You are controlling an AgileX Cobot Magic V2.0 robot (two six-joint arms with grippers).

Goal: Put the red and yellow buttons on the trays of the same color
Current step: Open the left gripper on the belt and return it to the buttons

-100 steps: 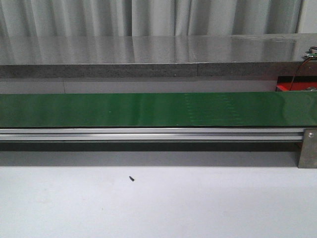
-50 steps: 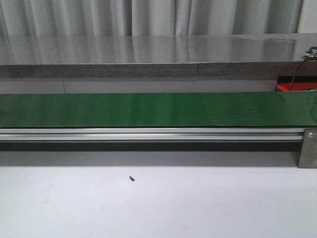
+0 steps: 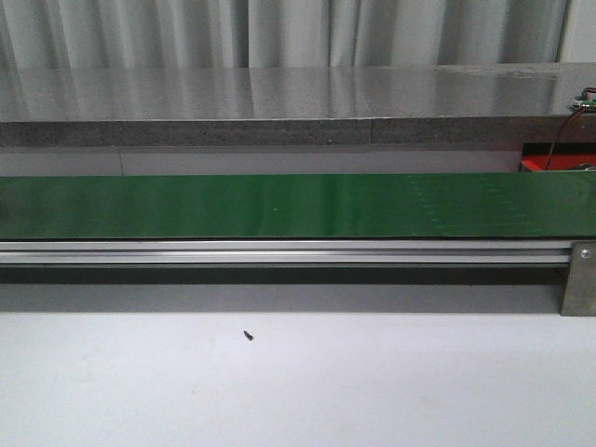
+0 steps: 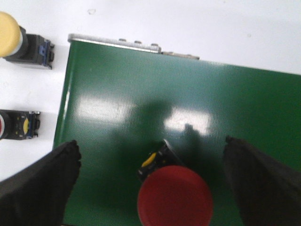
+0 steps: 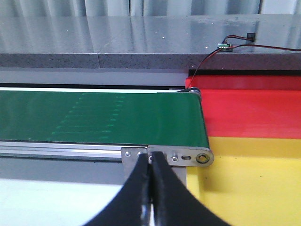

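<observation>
In the left wrist view a red button [image 4: 175, 197] with a black body stands on the green belt [image 4: 141, 94], cap towards the camera. My left gripper [image 4: 150, 142] is open above it, one black finger [image 4: 40, 186] on each side, neither touching it. A yellow button [image 4: 10, 29] lies on the white table beside the belt's end. Another black button unit [image 4: 19, 125] lies near it, its cap cut off by the frame. My right gripper [image 5: 151, 157] is shut and empty, by the belt's other end, near the red tray [image 5: 249, 108] and the yellow tray [image 5: 254, 188].
The front view shows the long green belt [image 3: 279, 205] on its aluminium rail [image 3: 279, 251], a grey bench [image 3: 279, 93] behind, and a small black speck [image 3: 248, 335] on the white table. A corner of the red tray [image 3: 535, 165] shows at far right. A wired board [image 5: 223, 45] lies on the bench.
The faint marks on the belt have shifted to the right in the front view, so the belt surface is running rightwards. Nothing else in that view has moved.
</observation>
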